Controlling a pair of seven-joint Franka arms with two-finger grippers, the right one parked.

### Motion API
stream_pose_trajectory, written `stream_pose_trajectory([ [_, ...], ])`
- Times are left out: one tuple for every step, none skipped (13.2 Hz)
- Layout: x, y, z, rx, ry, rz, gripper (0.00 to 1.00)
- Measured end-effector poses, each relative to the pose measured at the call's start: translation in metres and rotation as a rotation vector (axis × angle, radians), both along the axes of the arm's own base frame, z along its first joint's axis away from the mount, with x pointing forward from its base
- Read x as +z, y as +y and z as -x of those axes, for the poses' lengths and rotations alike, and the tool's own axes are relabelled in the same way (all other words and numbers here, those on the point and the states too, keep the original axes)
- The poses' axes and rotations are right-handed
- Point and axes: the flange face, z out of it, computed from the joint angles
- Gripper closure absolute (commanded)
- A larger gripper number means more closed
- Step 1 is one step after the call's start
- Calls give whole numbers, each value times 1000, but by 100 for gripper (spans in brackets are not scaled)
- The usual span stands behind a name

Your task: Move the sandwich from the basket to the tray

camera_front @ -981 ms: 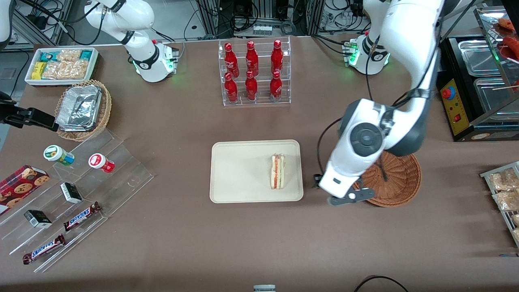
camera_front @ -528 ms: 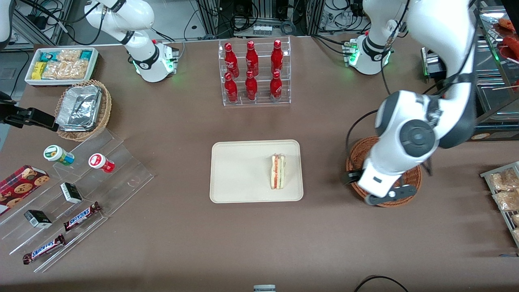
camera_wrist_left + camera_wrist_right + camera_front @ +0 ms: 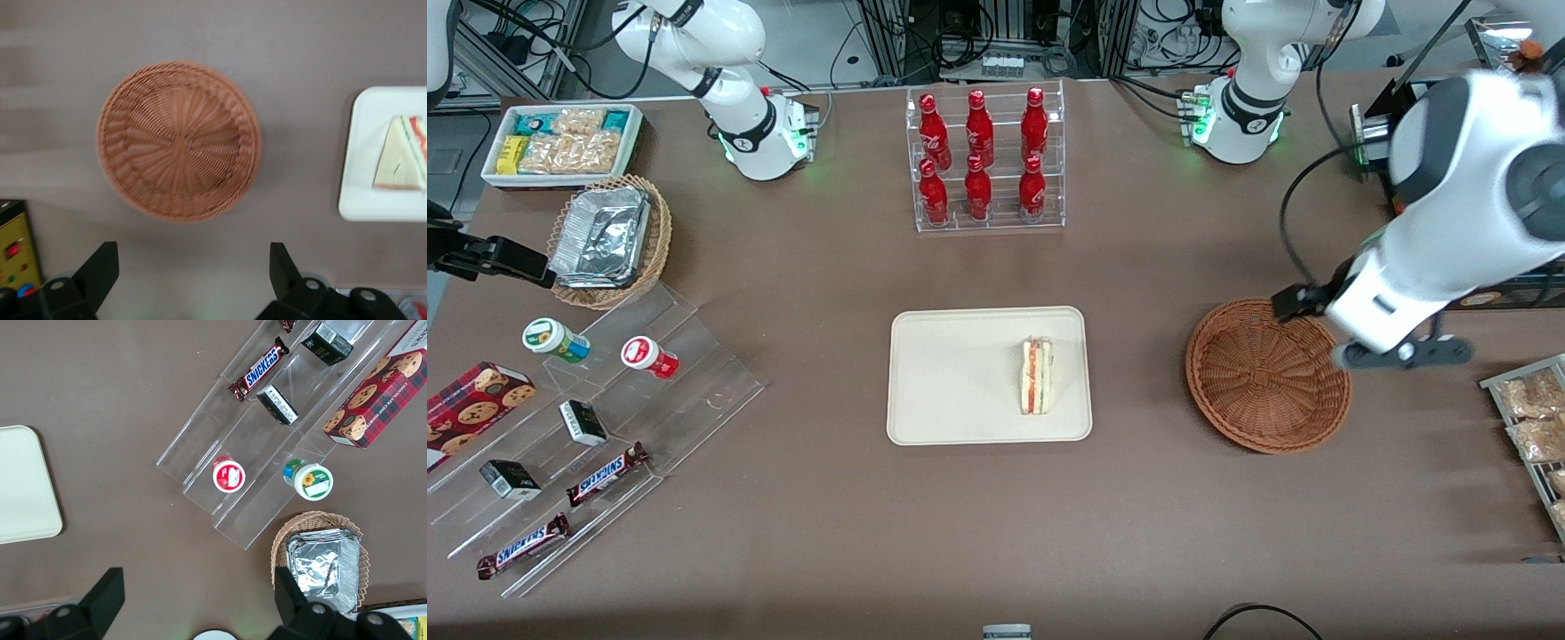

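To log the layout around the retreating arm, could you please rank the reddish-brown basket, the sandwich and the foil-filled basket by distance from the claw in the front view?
Left claw, open, hangs over the basket's rim.
1. Basket: directly beneath the claw.
2. Sandwich: on the tray, mid-table.
3. Foil-filled basket: toward the parked arm's end.

My end effector (image 3: pixel 187 277) hangs above the counter (image 3: pixel 827 533), raised over the edge of the basket (image 3: pixel 1267 378) at the working arm's end, its matt black plastic fingers (image 3: pixel 100 270) spread wide with nothing between them. The counter looks like a hard brown top, smooth and with a soft sheen. The basket is rough reddish-brown woven wicker, ribbed in rings. The tray (image 3: pixel 951 373) reads as smooth cream plastic with a dull finish. On it the sandwich (image 3: pixel 1036 375) shows soft pale bread with a moist-looking red and green edge.
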Motion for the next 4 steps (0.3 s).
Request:
stream_pose_trajectory([
  [14,10,9,-7,0,-2,0],
  [26,18,18,-7,-7,-3,0],
  [35,23,26,-2,-18,-5,0],
  [41,29,32,6,-26,-8,0],
])
